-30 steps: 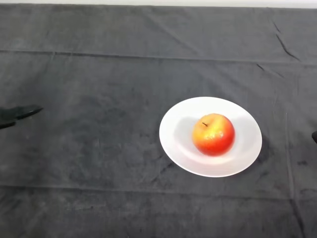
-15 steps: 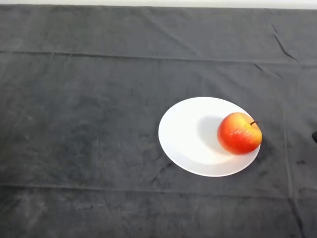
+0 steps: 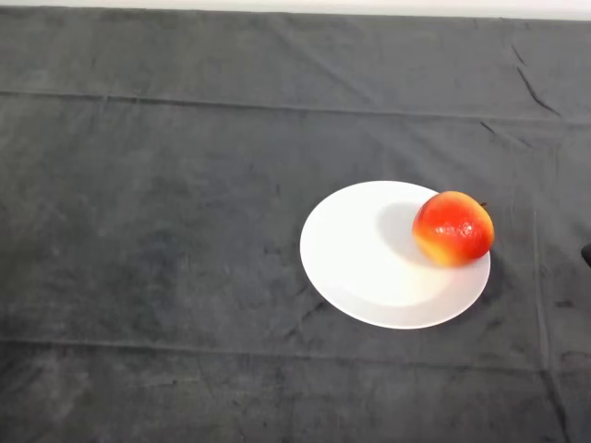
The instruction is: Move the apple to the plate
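A red and yellow apple [image 3: 452,228] lies on its side at the right rim of a white plate [image 3: 360,263], its stem pointing to the right. The plate rests on the dark cloth, right of the table's middle. Only the tip of the robot's right hand shows in the head view.
The dark cloth [image 3: 166,231] covers the whole table and has folds and creases. The right hand's dark tip [image 3: 586,254] peeks in at the right edge of the view.
The hand's tip at the left edge has left the view. The apple has rolled from the plate's middle to its right rim and tipped onto its side.
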Available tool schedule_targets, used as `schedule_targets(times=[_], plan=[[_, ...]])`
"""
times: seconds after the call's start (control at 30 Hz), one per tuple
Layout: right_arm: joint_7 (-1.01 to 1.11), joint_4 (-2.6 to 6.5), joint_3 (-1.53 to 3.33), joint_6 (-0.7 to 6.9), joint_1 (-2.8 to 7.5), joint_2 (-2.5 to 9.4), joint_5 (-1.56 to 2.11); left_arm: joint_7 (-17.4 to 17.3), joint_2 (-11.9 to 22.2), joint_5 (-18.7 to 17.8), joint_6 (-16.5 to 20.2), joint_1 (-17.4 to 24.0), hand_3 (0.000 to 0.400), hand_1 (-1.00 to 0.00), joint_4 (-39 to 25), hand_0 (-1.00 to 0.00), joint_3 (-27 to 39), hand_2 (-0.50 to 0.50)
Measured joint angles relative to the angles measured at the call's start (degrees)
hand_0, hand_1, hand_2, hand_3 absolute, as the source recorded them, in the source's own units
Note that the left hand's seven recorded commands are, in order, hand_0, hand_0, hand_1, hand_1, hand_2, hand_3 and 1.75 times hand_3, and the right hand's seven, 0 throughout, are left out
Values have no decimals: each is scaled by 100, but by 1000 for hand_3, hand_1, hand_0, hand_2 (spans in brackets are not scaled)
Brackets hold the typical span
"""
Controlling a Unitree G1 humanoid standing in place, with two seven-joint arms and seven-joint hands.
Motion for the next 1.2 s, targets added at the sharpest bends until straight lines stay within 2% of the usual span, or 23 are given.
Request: schedule_targets(times=[0.73, 1.2], plan=[[0, 0, 0, 0, 0, 0, 0, -448, -8, 161, -442, -156, 0, 0, 722, 0, 195, 0], [0, 0, 0, 0, 0, 0, 0, -485, -59, 315, -526, -274, 0, 0, 768, 0, 345, 0]])
